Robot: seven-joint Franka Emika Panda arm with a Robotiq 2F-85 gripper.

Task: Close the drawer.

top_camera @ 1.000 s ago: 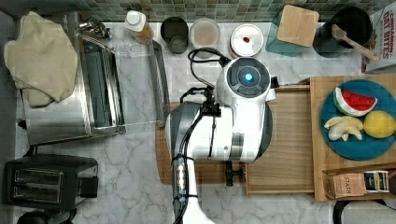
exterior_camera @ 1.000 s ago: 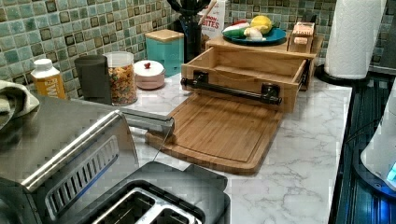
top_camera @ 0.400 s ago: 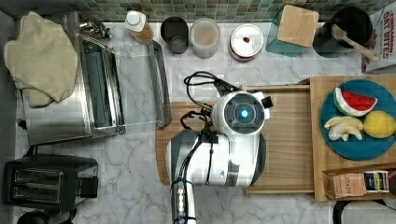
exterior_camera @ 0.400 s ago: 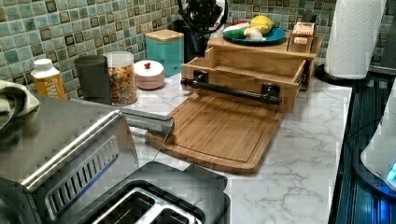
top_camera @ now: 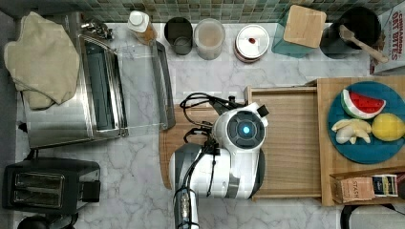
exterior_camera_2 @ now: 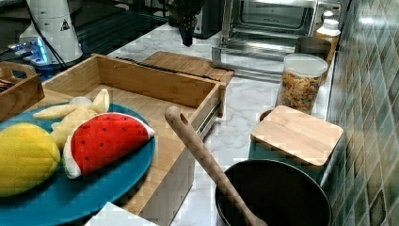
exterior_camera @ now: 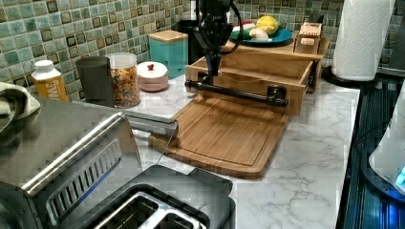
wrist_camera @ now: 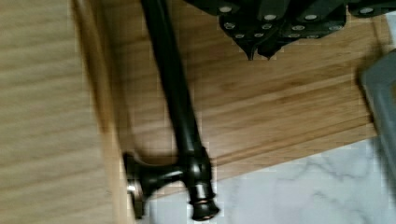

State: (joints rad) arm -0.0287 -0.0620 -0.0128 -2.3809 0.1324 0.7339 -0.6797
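While open: drawer (exterior_camera: 248,78) looks stiff; we'd push its handle (exterior_camera: 237,93).
Hand (exterior_camera: 213,66): above handle; width, we cannot tell.

Soft, even room light, glare on the toaster oven (top_camera: 71,114) and tiles (exterior_camera_2: 371,94), faint shadows, and the wrist view's handle (wrist_camera: 180,121) slightly blurred.

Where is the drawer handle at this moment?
In the left view, the dark drawer handle runs across the front of the open drawer, just above the cutting board, with the pincer right over its left end.
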